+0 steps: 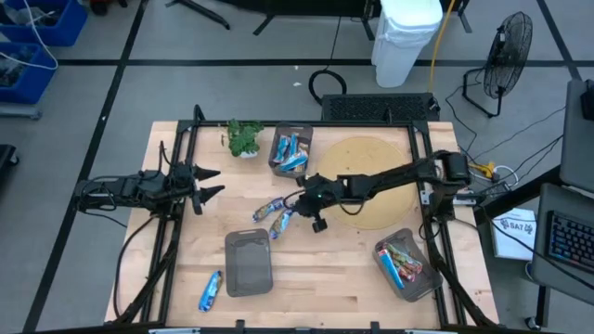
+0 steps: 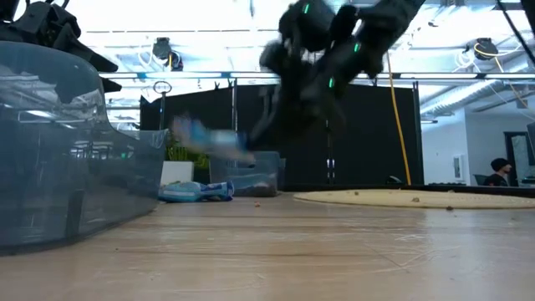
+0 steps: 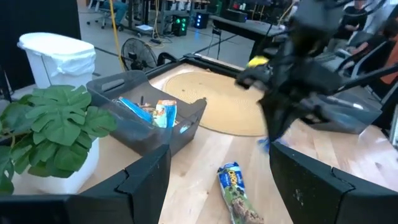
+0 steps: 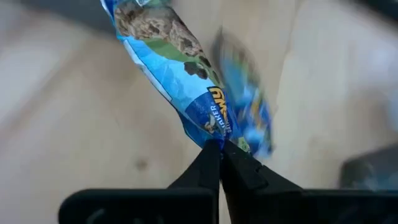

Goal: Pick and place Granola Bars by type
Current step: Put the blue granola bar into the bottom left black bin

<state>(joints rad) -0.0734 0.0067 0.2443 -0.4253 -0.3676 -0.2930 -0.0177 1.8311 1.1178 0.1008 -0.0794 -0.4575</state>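
Granola Bars (image 1: 276,215) lie mid-table, and your right gripper (image 4: 219,163) has pinched shut on the blue bar (image 4: 186,93)'s tail: the pick step, it seems. Next, lift and carry toward 12 o'clock to the bin of blue bars (image 1: 290,151). Mind the second bar (image 3: 237,194) just beside. Your left gripper (image 1: 212,183) waits wide at 9 o'clock.

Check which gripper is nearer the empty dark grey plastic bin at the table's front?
Right. The right gripper, fingers shut on a blue wrapped granola bar, sits just behind the empty dark grey plastic bin. The left gripper waits farther off near the table's left side.
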